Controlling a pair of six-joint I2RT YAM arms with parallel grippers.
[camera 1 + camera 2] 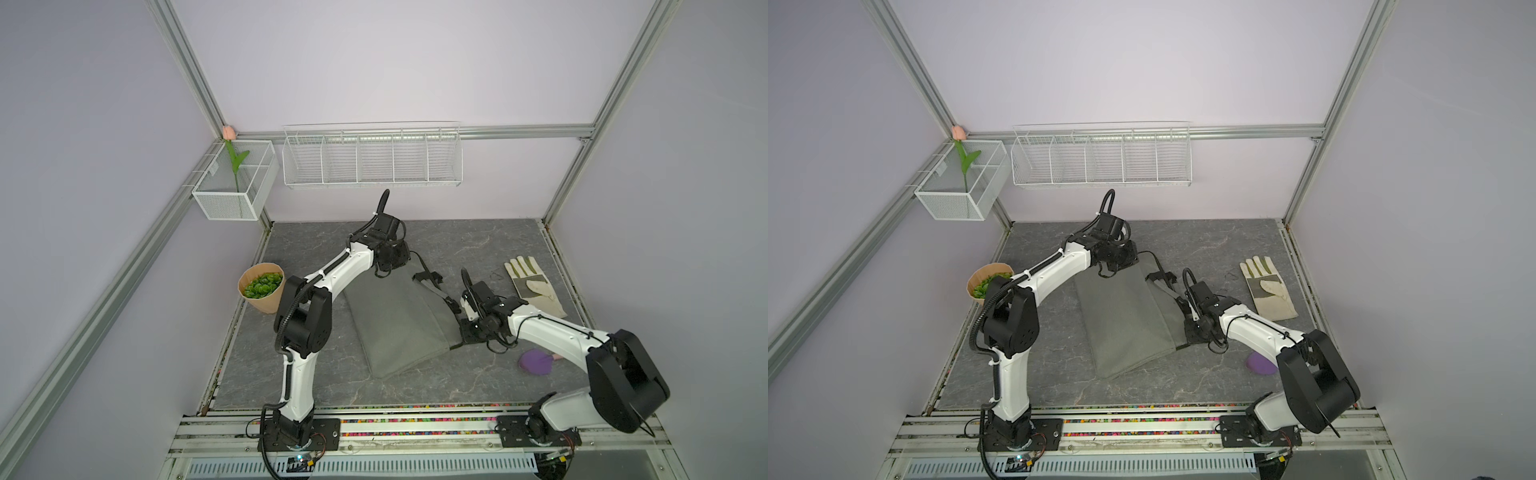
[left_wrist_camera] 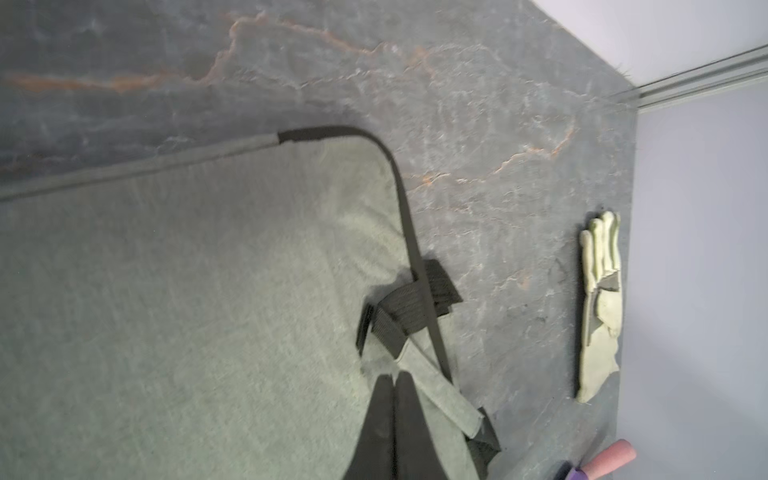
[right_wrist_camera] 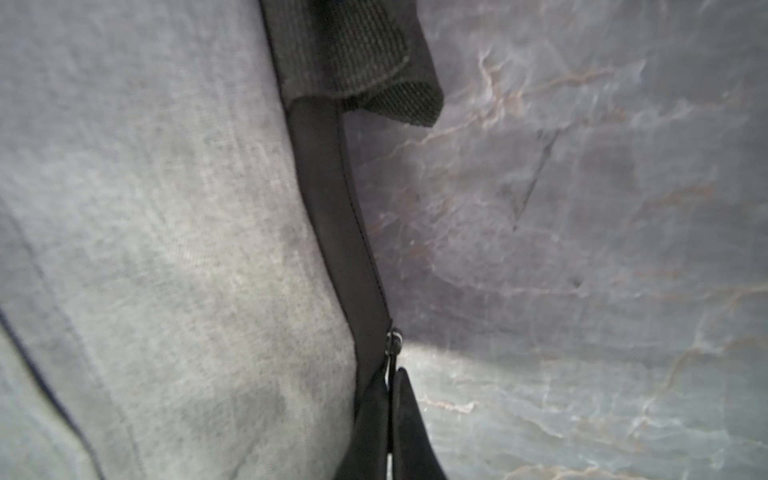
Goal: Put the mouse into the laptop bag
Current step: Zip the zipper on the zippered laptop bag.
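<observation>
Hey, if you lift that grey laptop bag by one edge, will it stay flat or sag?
Probably sags: the laptop bag is soft woven fabric, already rippled near its corner. Its strap lies limp and folded, so it would likely dangle. Lying thin and flat, it seems light for its size.

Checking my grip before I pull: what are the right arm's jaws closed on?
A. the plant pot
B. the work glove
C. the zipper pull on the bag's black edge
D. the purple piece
C: in the right wrist view the right gripper pinches the zipper pull at the black edge of the laptop bag, jaws shut.
</observation>
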